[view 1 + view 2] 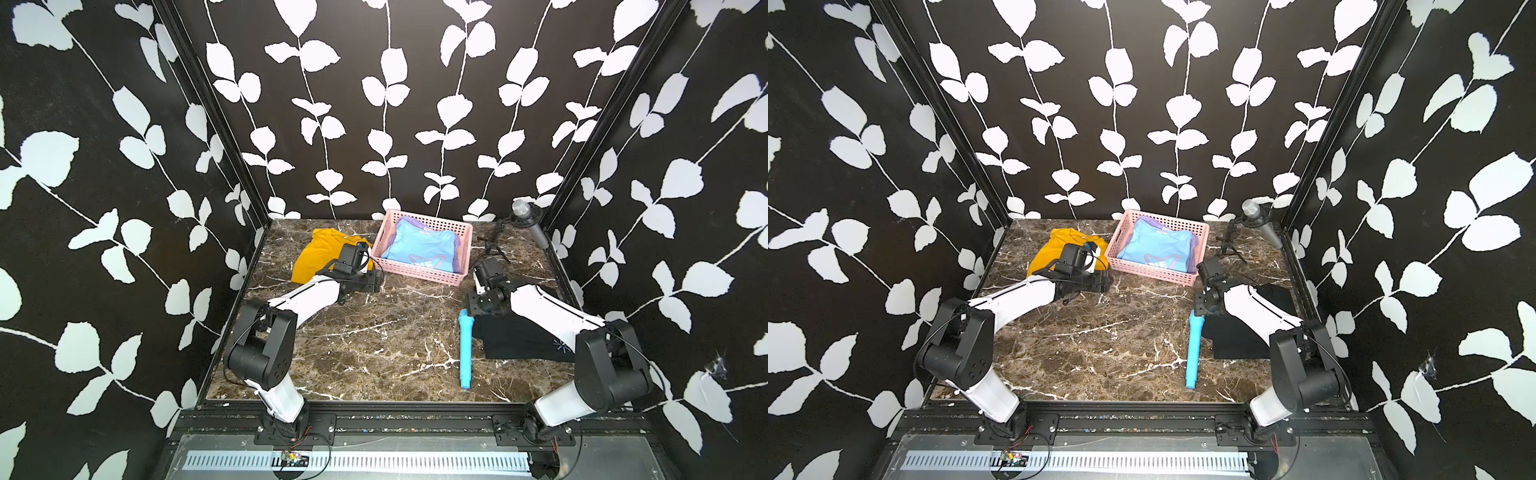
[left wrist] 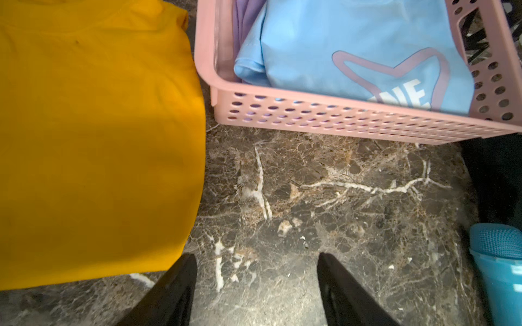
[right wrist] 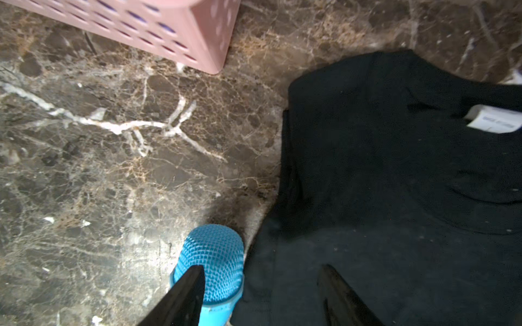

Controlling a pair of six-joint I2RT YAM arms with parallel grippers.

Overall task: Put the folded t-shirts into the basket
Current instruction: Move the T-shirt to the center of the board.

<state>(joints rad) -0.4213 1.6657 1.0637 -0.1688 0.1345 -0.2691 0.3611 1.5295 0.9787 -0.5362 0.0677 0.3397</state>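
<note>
The pink basket [image 1: 419, 272] [image 1: 1150, 272] stands at the back of the marble table. In it a light blue tee [image 1: 419, 245] [image 2: 353, 50] lies on a lilac tee [image 2: 245, 28]. A mustard yellow tee [image 1: 313, 253] [image 2: 93, 141] lies flat just left of the basket [image 2: 339, 121]. My left gripper [image 1: 374, 282] [image 2: 257, 256] is open over bare marble by this tee's near corner. A black tee [image 1: 519, 340] [image 3: 395, 183] lies at the right, partly under my right arm. My right gripper [image 1: 473, 311] [image 3: 261, 268] is open above its edge, holding nothing.
A long light-blue toy microphone [image 1: 465, 353] [image 3: 214, 259] lies along the black tee's left edge, its mesh head beside one right finger. A grey microphone on a small tripod [image 1: 528, 220] stands at the back right corner. Patterned walls close in three sides.
</note>
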